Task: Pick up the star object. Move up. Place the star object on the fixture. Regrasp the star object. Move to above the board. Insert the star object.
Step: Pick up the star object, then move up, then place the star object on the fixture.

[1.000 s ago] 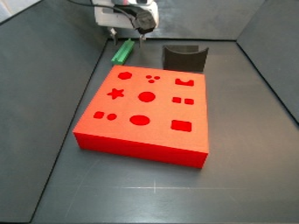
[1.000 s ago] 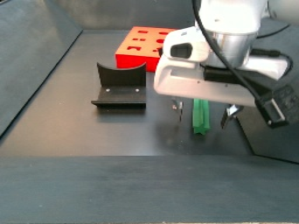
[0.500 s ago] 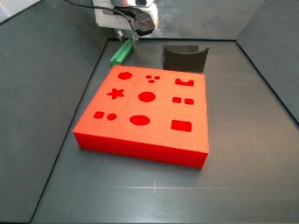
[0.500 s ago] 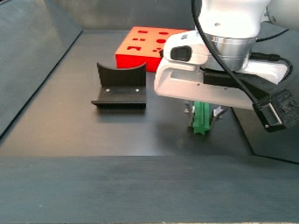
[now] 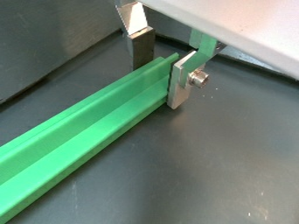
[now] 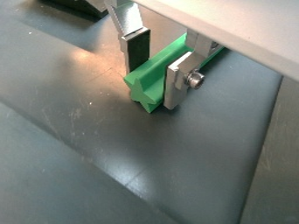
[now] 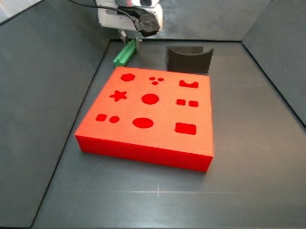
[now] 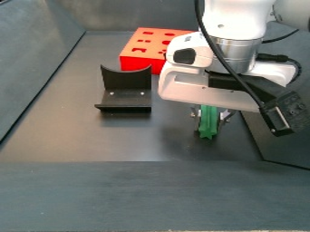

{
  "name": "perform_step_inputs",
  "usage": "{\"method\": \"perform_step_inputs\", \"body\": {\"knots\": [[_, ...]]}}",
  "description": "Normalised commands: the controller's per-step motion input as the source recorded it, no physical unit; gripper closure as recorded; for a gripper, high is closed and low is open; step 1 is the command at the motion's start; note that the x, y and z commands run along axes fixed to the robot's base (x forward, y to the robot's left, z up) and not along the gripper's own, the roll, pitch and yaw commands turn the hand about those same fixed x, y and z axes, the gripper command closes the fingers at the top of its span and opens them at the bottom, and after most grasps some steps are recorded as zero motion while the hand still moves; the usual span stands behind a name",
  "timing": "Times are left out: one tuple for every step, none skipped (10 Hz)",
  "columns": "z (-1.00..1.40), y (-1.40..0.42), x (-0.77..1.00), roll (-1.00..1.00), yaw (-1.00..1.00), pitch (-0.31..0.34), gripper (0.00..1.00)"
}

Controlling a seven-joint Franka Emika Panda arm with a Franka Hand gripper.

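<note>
Since a moment ago the gripper (image 6: 156,68) has closed around the star object (image 6: 155,77) on the floor beside the board (image 7: 149,110), squeezing it. Next: lift.

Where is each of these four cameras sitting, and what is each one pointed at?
Wrist view: on the arm, looking along the star object between the claw fingers.
Wrist view: on the arm, facing the peg's end and the floor; claw plates show.
Side view: high, over the board; fixture and claw behind.
Side view: low, opposite; fixture near, board far, arm and claw close.
All four show the peg.
</note>
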Motion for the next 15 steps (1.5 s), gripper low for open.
{"method": "perform_step_inputs", "body": {"knots": [[0.0,0.0,0.0,0.0,0.0,0.0,1.0],[0.0,0.0,0.0,0.0,0.0,0.0,1.0],[0.0,0.0,0.0,0.0,0.0,0.0,1.0],[0.0,0.0,0.0,0.0,0.0,0.0,1.0],[0.0,0.0,0.0,0.0,0.0,0.0,1.0],[0.83,0.0,0.0,0.0,0.0,0.0,1.0],[0.81,-0.04,0.0,0.0,-0.03,0.012,1.0],[0.75,-0.04,-0.02,0.0,-0.04,0.025,1.0],[0.61,-0.02,-0.03,0.02,-0.04,0.03,1.0],[0.48,0.0,-0.02,0.03,-0.04,0.042,1.0],[0.34,0.0,-0.02,0.05,-0.04,0.052,1.0],[1.0,0.0,0.0,0.0,0.0,0.0,1.0],[1.0,0.0,0.0,0.01,0.01,0.001,1.0],[1.0,0.0,-0.01,0.01,0.01,0.016,1.0],[1.0,0.0,-0.01,0.03,0.0,0.03,1.0]]}}
